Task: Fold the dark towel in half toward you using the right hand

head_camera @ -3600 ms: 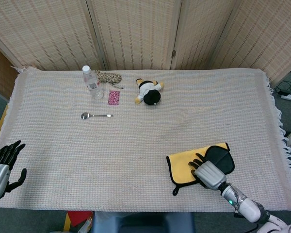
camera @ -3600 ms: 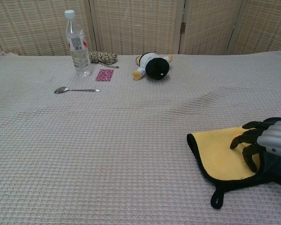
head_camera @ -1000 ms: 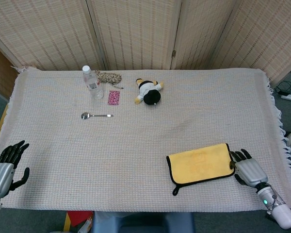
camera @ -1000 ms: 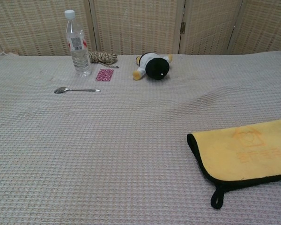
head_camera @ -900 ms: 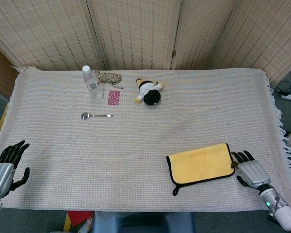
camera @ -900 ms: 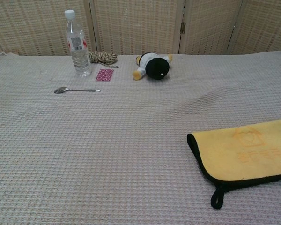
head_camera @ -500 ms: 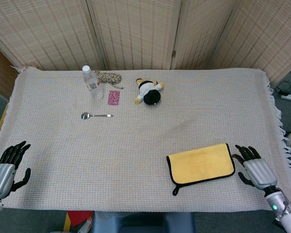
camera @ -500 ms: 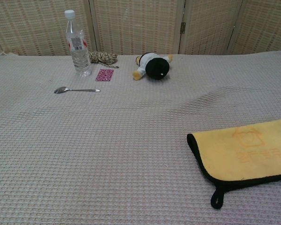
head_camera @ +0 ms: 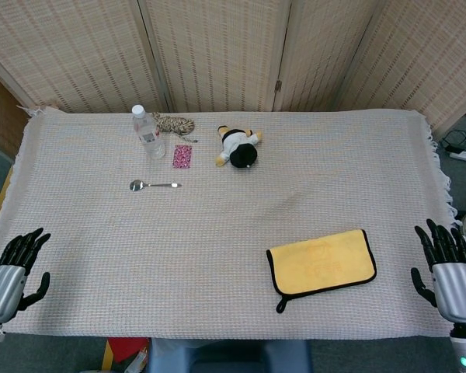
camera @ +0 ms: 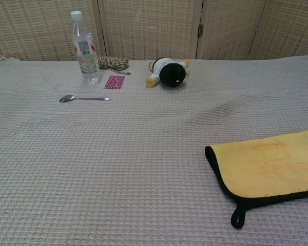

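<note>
While folded towel [head_camera: 321,263] lies flat, right hand [head_camera: 449,278] hovers apart, empty.

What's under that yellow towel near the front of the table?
The towel lies flat on the woven tablecloth, yellow face and black trim showing. Whatever lies beneath is covered, including any dark side.

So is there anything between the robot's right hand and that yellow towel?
No, only bare tablecloth separates the right hand from the towel, seen in the head view.
</note>
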Robot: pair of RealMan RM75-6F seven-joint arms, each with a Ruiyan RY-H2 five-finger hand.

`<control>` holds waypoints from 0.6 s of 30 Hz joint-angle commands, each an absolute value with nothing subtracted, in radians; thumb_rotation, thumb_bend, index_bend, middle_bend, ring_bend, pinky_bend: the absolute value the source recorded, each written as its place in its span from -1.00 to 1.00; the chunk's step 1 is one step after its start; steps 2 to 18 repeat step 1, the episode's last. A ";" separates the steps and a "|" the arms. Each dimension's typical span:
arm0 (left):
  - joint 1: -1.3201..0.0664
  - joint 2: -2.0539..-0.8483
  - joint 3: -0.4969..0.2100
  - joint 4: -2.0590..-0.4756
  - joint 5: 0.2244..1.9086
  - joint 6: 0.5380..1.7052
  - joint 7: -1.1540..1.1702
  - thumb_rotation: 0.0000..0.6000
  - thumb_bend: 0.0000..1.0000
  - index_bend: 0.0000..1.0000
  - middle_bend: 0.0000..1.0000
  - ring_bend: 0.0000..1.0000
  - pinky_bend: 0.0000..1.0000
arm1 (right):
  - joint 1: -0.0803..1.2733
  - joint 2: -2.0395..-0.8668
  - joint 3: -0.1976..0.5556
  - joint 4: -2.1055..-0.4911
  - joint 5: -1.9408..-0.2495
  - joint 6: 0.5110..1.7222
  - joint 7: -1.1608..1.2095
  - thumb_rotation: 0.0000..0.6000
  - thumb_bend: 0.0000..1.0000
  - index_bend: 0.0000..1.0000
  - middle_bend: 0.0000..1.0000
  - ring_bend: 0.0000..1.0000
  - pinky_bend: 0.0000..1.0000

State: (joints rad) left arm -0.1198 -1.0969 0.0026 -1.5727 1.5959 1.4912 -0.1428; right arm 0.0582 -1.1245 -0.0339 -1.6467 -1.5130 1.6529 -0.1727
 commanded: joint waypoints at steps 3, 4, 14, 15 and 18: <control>-0.124 -1.100 0.001 -1.570 1.594 1.486 -0.140 1.00 0.25 -1.00 -0.90 -1.00 -1.00 | 0.041 -1.113 -0.021 -1.667 -1.494 1.598 -0.168 1.00 0.00 -1.00 -1.00 -1.00 -1.00; -0.124 -1.100 0.001 -1.570 1.594 1.486 -0.140 1.00 0.25 -1.00 -0.90 -1.00 -1.00 | 0.041 -1.113 -0.021 -1.667 -1.494 1.598 -0.168 1.00 0.00 -1.00 -1.00 -1.00 -1.00; -0.124 -1.100 0.001 -1.570 1.594 1.486 -0.140 1.00 0.25 -1.00 -0.90 -1.00 -1.00 | 0.041 -1.113 -0.021 -1.667 -1.494 1.598 -0.168 1.00 0.00 -1.00 -1.00 -1.00 -1.00; -0.124 -1.100 0.001 -1.570 1.594 1.486 -0.140 1.00 0.25 -1.00 -0.90 -1.00 -1.00 | 0.041 -1.113 -0.021 -1.667 -1.494 1.598 -0.168 1.00 0.00 -1.00 -1.00 -1.00 -1.00; -0.124 -1.100 0.001 -1.570 1.594 1.486 -0.140 1.00 0.25 -1.00 -0.90 -1.00 -1.00 | 0.041 -1.113 -0.021 -1.667 -1.494 1.598 -0.168 1.00 0.00 -1.00 -1.00 -1.00 -1.00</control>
